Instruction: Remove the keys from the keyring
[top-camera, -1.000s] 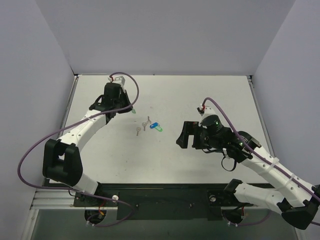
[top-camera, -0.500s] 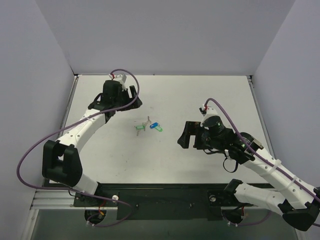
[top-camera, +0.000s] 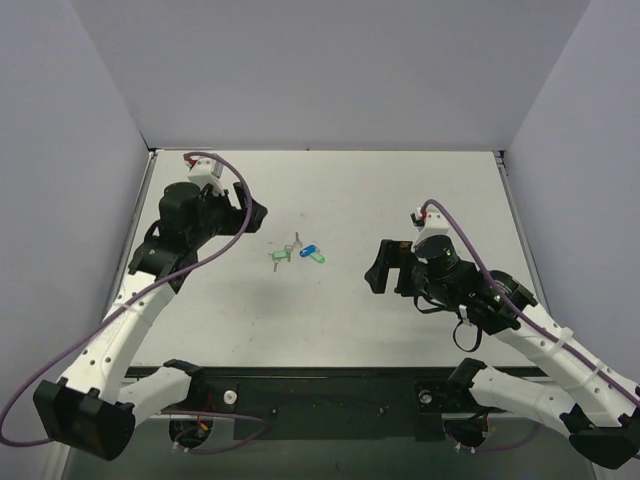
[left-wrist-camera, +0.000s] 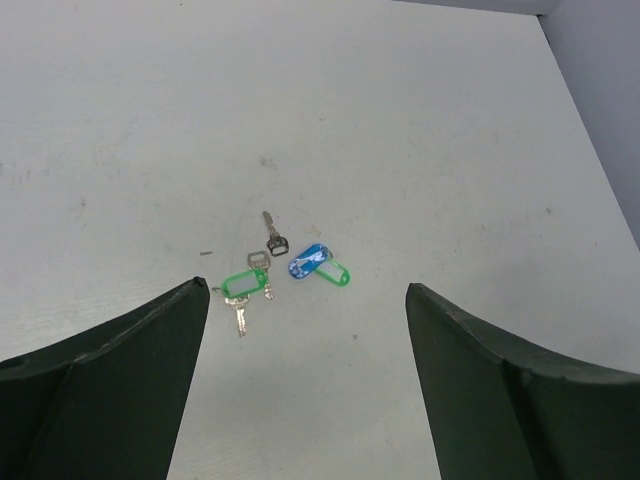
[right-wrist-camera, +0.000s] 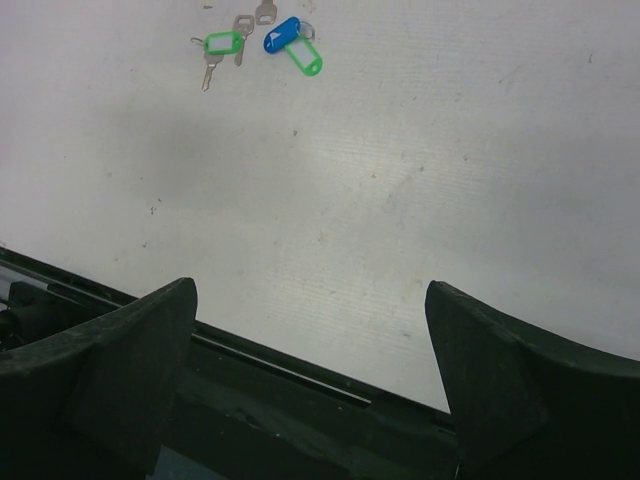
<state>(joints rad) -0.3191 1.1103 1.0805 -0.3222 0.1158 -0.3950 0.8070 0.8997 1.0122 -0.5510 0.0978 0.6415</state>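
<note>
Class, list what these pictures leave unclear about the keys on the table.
Top view: keys too small to show whether a ring joins them.
Right wrist view: one key cut off by the top edge.
Left wrist view: blue tag, its white marking too small to read.

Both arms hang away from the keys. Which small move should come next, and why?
Probably keep drawing the left gripper back from the blue tag. It touches a green tag, so those two may be joined on one ring, though the ring itself is too small to make out. The left wrist view shows them lying between its open, empty fingers.
</note>
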